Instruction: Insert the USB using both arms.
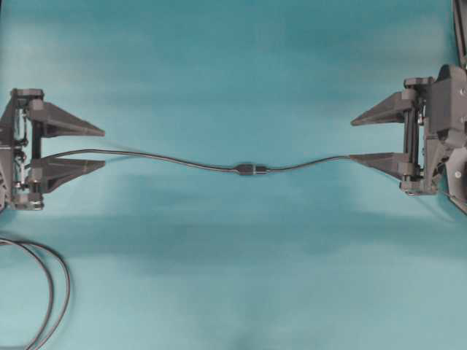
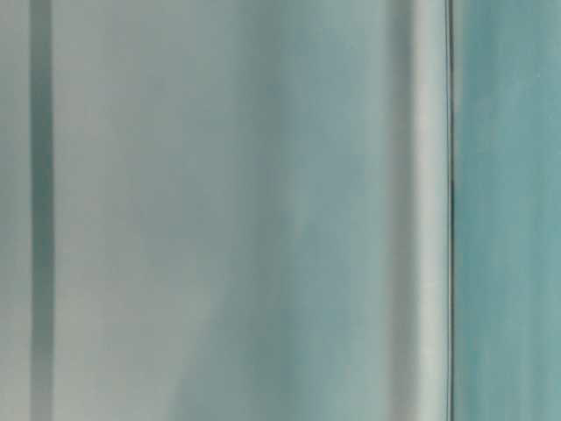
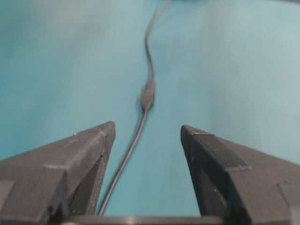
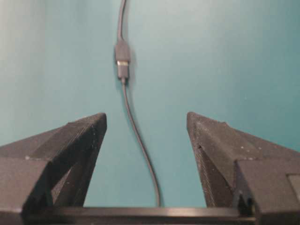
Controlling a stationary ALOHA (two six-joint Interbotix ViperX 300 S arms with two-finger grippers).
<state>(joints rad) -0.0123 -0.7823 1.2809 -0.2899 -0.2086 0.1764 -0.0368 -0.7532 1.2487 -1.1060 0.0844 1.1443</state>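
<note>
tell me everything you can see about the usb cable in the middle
The cable is thin, black and looks rubbery, lying flat on the teal table in a gentle wave from side to side. At its middle sits a thicker joint where two plugs meet, a sliver of metal showing between them. Its ends run under the open left gripper and right gripper; neither grips it.

Lab bench, plain teal tabletop [image 1: 233, 65], two fixed robot arms
</note>
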